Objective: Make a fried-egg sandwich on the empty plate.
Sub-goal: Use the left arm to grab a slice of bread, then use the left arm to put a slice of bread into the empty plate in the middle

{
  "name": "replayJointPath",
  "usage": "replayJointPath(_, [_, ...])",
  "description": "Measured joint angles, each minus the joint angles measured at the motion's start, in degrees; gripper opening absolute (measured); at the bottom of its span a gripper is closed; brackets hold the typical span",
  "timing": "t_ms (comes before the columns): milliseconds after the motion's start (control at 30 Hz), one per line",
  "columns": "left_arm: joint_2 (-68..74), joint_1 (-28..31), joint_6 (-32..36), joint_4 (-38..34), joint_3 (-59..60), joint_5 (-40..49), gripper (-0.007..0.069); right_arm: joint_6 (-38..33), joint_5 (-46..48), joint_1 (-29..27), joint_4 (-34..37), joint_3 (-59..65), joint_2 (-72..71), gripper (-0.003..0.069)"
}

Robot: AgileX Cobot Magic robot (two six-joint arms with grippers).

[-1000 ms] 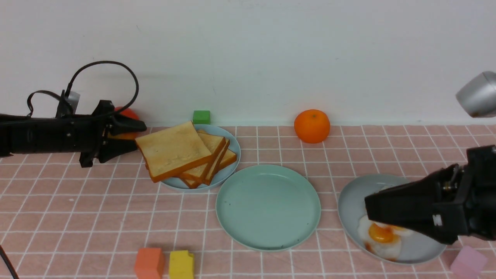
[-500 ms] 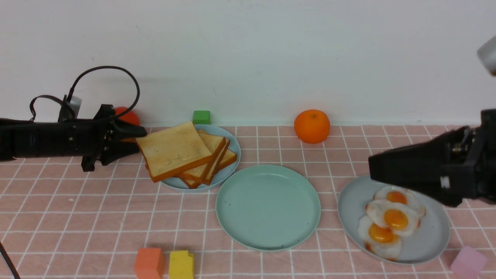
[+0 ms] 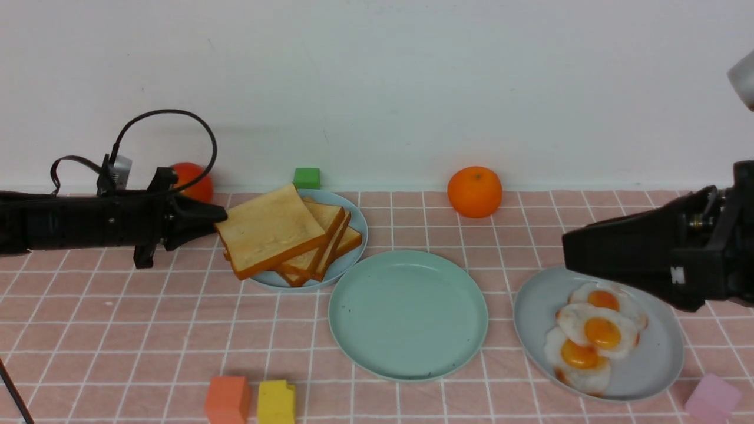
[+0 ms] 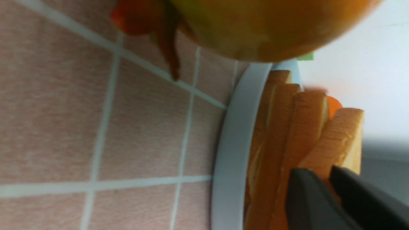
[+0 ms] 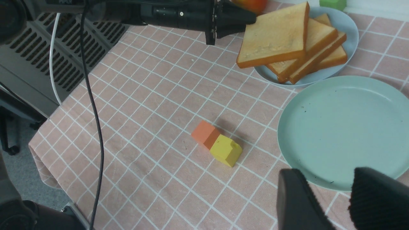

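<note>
The mint-green plate (image 3: 407, 314) sits empty at the table's middle; it also shows in the right wrist view (image 5: 345, 127). My left gripper (image 3: 219, 215) is shut on the left edge of the top toast slice (image 3: 270, 229), which still lies tilted on the toast stack (image 3: 330, 235) on the pale blue plate (image 3: 353, 252). In the left wrist view the fingers (image 4: 306, 195) pinch that slice's crust (image 4: 335, 147). Three fried eggs (image 3: 595, 335) lie on the grey-blue plate (image 3: 654, 377) at right. My right gripper (image 3: 566, 253) hovers open and empty above that plate's far edge.
An orange (image 3: 474, 191) and a green block (image 3: 306, 177) sit by the back wall. A red fruit (image 3: 197, 182) is behind my left arm. Orange (image 3: 227, 399) and yellow (image 3: 275, 402) blocks lie at the front, a pink block (image 3: 711, 397) at front right.
My right gripper rose off the egg plate with nothing in it, uncovering three eggs. My left gripper closed on the top toast slice and shifted slightly right.
</note>
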Motion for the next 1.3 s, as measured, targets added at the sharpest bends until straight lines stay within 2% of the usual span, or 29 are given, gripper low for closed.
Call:
replayJointPath(33, [0.0,0.0,0.3,-0.2,0.0,0.3,0.0052,0.0,0.0,0.0,-0.1,0.0,0.0,0.0284])
replayJointPath(233, [-1.9,1.4,0.5,0.2,-0.1,1.2,0.0056,-0.1,0.0,0.0,-0.2,0.0,0.0,0.0284])
replayJointPath(433, [-9.6,4.5,0.9,1.9,-0.8,4.4,0.0056,-0.1,0.6,0.0,-0.7,0.0,0.0,0.0284])
replayJointPath(500, [-14.4,4.2,1.3,3.4,-0.8,6.8,0.0056,1.1,2.2,0.0,-3.3,0.0,0.0,0.0284])
replayJointPath(667, [-20.8,-2.6,1.4,7.0,-1.0,8.4,0.0056,9.1,4.7,0.0,-11.8,0.0,0.0,0.0284])
replayJointPath(767, [-21.1,-10.3,0.5,10.1,-1.3,7.2,0.0056,14.5,5.4,0.0,-16.3,0.1,0.0,0.0284])
replayJointPath(967, [-16.7,-22.3,-0.6,15.3,-1.3,0.4,0.0056,16.3,6.3,0.0,-17.6,0.1,0.0,0.0284])
replayJointPath(1100, [-13.3,-25.0,-0.7,15.7,-1.3,-6.8,0.0056,16.4,7.1,0.0,-16.3,0.1,0.0,0.0284])
replayJointPath(1300, [-9.7,-25.2,-0.8,14.2,-1.3,-10.4,0.0056,16.4,8.1,0.0,-15.1,0.1,0.0,0.0284])
